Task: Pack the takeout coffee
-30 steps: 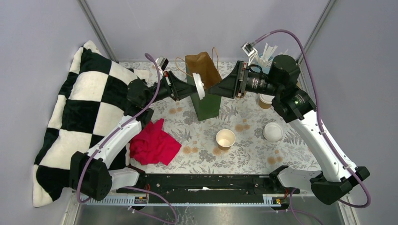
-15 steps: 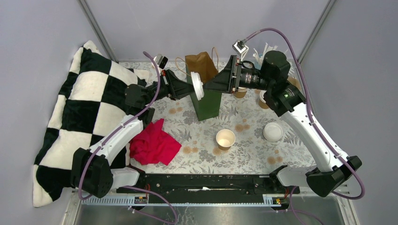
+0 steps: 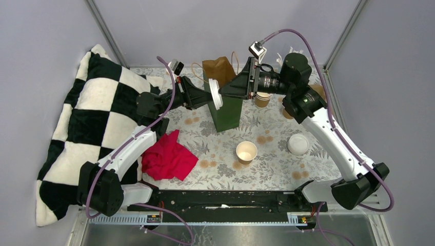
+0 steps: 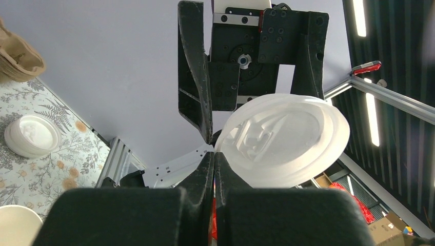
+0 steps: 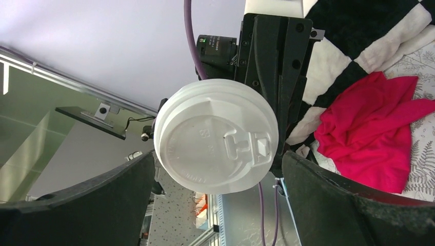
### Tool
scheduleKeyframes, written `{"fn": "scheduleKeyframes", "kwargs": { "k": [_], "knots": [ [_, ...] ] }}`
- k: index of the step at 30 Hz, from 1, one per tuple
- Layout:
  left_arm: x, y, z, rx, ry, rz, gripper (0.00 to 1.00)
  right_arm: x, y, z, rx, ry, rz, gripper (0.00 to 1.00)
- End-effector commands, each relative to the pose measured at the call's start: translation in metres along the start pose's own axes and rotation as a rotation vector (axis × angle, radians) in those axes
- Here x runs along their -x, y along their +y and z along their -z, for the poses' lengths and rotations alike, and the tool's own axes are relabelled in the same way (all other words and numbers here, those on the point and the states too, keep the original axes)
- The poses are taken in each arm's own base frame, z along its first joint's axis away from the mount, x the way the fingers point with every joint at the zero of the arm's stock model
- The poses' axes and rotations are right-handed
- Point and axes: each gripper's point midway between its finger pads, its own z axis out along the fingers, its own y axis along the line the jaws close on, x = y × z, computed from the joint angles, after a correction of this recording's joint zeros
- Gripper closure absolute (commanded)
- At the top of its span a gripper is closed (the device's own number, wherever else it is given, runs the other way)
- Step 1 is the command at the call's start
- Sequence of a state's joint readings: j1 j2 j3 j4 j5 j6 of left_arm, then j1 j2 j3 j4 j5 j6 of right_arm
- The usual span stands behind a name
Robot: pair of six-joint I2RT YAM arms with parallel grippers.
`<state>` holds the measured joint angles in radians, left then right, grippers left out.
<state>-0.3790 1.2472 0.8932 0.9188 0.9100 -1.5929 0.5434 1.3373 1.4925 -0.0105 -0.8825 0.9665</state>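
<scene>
Grey walls enclose a leaf-printed worktop. From above, a white lid is seen held on edge by the left jaws near the green bag's top; an open cup stands nearer, well apart. Left wrist view: the lid's rim is pinched by the closed left jaws. Right wrist view: the lid is flanked by the wide-spread right jaws.

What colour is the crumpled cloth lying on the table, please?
The cloth is magenta-red; top external view shows it best.
</scene>
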Motion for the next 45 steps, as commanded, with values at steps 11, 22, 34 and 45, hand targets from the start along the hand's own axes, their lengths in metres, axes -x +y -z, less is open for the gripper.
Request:
{"fn": "scheduleKeyframes", "kwargs": {
  "k": [11,22,34,45],
  "knots": [
    [0.001,-0.009,-0.002,-0.027,0.012,-0.065,1.0,-0.003,0.013,-0.003,0.092,0.032,-0.007,0.0],
    [0.002,-0.005,-0.002,0.001,0.01,-0.067,1.0,-0.002,0.009,-0.005,0.086,0.036,-0.016,0.04],
    [0.002,-0.005,-0.002,0.015,0.007,-0.072,1.0,-0.004,-0.001,-0.003,0.018,0.027,0.002,0.0],
    [0.002,-0.001,-0.001,0.033,0.004,-0.068,1.0,-0.004,-0.003,-0.001,-0.009,0.023,0.0,0.02]
  ]
}}
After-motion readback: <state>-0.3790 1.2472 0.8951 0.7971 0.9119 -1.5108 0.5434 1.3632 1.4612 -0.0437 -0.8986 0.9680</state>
